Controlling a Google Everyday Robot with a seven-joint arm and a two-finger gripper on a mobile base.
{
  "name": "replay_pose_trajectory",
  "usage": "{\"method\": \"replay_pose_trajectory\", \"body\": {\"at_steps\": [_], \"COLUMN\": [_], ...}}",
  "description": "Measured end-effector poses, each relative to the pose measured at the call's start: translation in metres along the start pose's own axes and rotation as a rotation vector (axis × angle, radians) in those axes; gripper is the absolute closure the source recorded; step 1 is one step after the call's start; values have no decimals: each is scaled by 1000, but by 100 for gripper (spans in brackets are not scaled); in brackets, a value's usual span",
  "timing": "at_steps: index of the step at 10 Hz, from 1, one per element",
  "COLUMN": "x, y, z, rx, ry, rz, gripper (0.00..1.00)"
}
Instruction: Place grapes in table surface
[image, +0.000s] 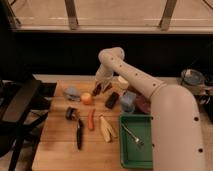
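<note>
My gripper (101, 88) is at the back of the table surface (57, 145), at the end of the white arm that reaches in from the right. It is shut on the grapes (95, 90), a small dark reddish-purple cluster held well above the boards. The grapes hang between the round orange fruit (86, 98) on the left and the flat black block (112, 100) on the right. The grapes do not touch the wood.
A green tray (127, 156) with a fork (132, 136) lies at the front right. A banana (106, 129), a red-orange vegetable (91, 119), a black tool (79, 134), a blue-grey object (71, 93), a blue cup (127, 102) and a white cup (122, 82) are on the table. A black chair (20, 107) stands at the left.
</note>
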Motion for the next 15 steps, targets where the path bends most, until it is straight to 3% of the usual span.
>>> {"method": "replay_pose_trajectory", "body": {"at_steps": [1,3,5,6,8,10,11,15], "x": [2,6,7,6,10,15,18,24], "y": [-4,-6,-11,-13,-13,-15,-17,-24], "z": [-30,-66,-85,-85,-74,-46,-28,10], "rx": [27,62,71,70,68,62,59,55], "ry": [27,59,74,73,75,72,63,18], "rz": [-2,-8,-15,-19,-22,-30,-34,-36], "gripper": [100,100,100,100,100,100,100,100]}}
